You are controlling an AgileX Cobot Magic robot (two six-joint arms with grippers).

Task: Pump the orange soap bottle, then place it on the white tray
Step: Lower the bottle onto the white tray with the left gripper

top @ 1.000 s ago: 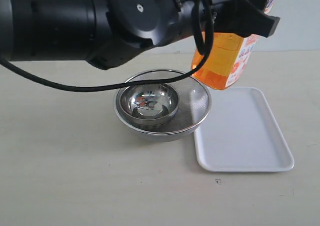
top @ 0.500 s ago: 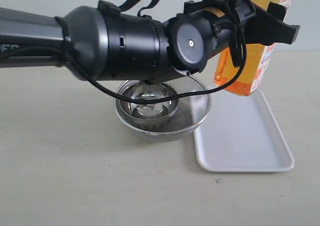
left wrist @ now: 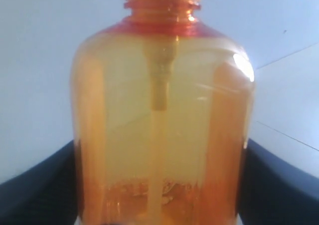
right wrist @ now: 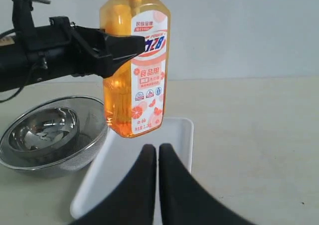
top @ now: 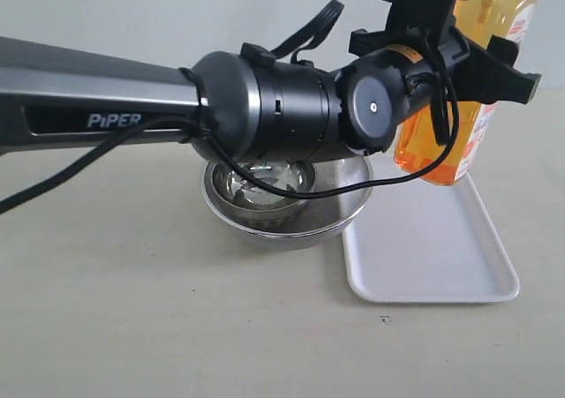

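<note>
Pale beige tabletop [top: 106, 310] is carrying round nested steel bowls [top: 282, 221] and a flat rectangular white plastic tray [top: 433, 248]. The left tool [top: 477, 71] is pinching the tall translucent orange soap bottle [right wrist: 134, 65], holding it over one end of the tray. The right tool [right wrist: 158, 155] is staying pressed together, empty.

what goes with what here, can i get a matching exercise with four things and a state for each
Things:
1 bottle
2 tray
3 bowls
4 right gripper

States:
a steel, nested
b orange, held by the left gripper
c shut, empty
d white, flat, rectangular

Pairs: 1-b, 2-d, 3-a, 4-c
</note>
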